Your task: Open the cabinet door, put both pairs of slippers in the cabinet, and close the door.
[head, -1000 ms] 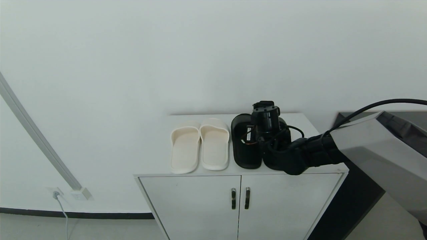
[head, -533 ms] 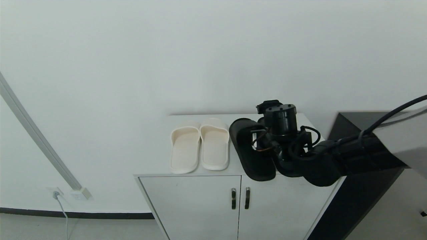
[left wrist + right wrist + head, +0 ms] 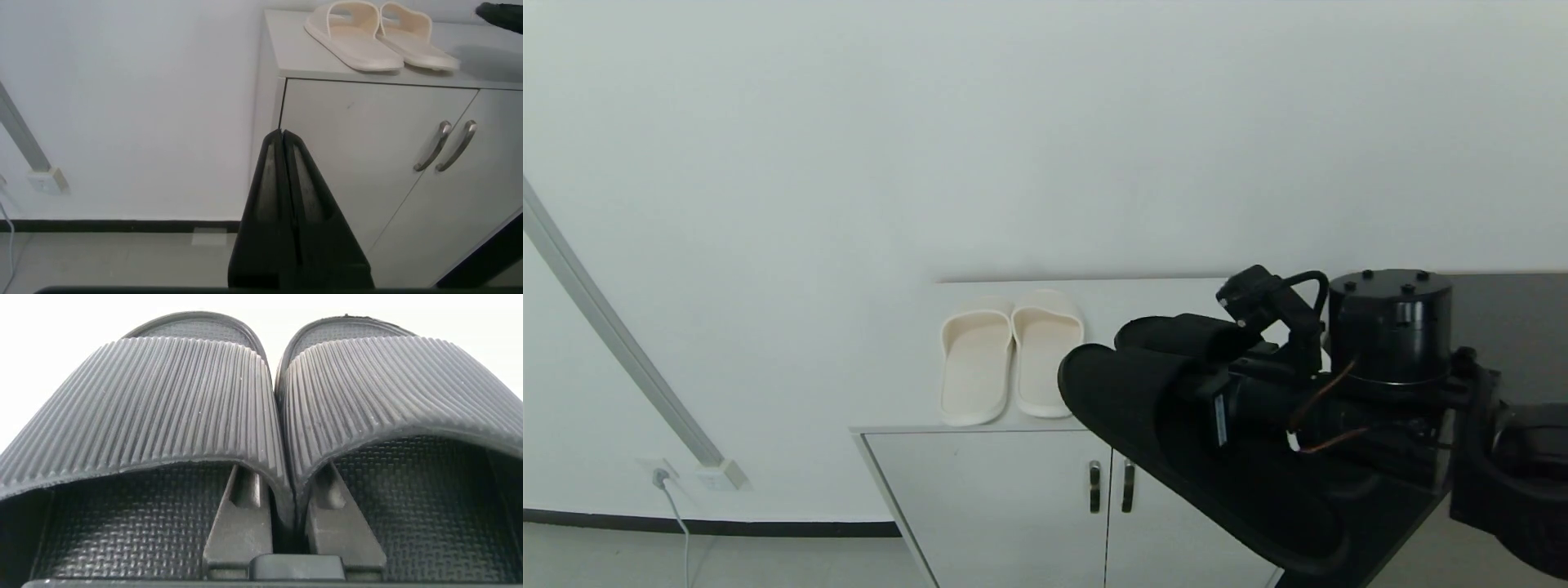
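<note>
I have the right gripper (image 3: 294,531) clamped on the black slippers (image 3: 1176,425). One finger sits inside each slipper, pinching the two inner walls together, so a single grasp carries the pair side by side. The pair hangs clear of the worktop (image 3: 1152,296), tilted, in front of the right half of the cabinet (image 3: 988,490) as I see it from the head camera. The cream slippers (image 3: 1011,355) lie flat and touching each other on the left part of that worktop, toes toward the wall, an easy repeat of the same pinch I'd say. Both cabinet doors are shut, with the two handles (image 3: 1109,485) close together at the centre seam. I judge the door has to be opened before anything goes inside. The left gripper (image 3: 284,188) sits low by the cabinet's left front corner, fingers pressed together and holding nothing, which makes it my likely candidate for the handles. The cabinet is plain white and stands against a bare white wall. A grey conduit (image 3: 613,327) slants down to a wall socket (image 3: 662,474) with a cable near the floor, and a dark unit (image 3: 1503,286) stands just right of the cabinet.
</note>
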### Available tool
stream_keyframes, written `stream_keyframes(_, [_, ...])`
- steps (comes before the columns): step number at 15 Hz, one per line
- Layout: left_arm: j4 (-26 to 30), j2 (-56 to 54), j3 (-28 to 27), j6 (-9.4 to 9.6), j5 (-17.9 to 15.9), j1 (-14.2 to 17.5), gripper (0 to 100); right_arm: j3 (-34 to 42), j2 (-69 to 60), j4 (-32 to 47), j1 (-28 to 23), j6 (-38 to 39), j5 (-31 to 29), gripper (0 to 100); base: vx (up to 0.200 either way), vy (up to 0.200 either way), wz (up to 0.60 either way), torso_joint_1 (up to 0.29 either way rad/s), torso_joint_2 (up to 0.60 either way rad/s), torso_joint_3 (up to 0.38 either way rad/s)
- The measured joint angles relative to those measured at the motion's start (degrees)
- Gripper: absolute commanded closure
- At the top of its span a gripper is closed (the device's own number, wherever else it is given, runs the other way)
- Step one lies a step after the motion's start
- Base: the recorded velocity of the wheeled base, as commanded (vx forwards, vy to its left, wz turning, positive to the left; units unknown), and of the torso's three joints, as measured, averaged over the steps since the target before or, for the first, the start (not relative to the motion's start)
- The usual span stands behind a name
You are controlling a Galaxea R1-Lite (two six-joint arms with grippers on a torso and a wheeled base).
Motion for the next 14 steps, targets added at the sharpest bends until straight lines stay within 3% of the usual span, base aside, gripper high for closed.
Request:
stream_keyframes(2, [0.00, 0.00, -0.02, 0.00, 0.00, 0.00, 100, 3.50, -4.10, 1.27, 0.02, -0.55, 6.06, 100, 0.000, 0.000, 0.00, 0.000, 0.00, 0.000])
stream_keyframes(5, [0.00, 0.00, -0.02, 0.00, 0.01, 0.00, 100, 4.85, -6.97, 3.16, 0.16, -0.63, 7.25, 100, 0.000, 0.000, 0.00, 0.000, 0.00, 0.000])
stream_keyframes(11, [0.00, 0.02, -0.02, 0.00, 0.01, 0.00, 100, 4.96, -7.50, 3.02, 0.57, -0.59, 7.45, 100, -0.200, 0.000, 0.00, 0.002, 0.00, 0.003])
stream_keyframes(14, [0.00, 0.02, -0.02, 0.00, 0.00, 0.00, 100, 5.29, -7.38, 3.02, 0.68, -0.61, 7.40, 100, 0.000, 0.000, 0.00, 0.000, 0.00, 0.000])
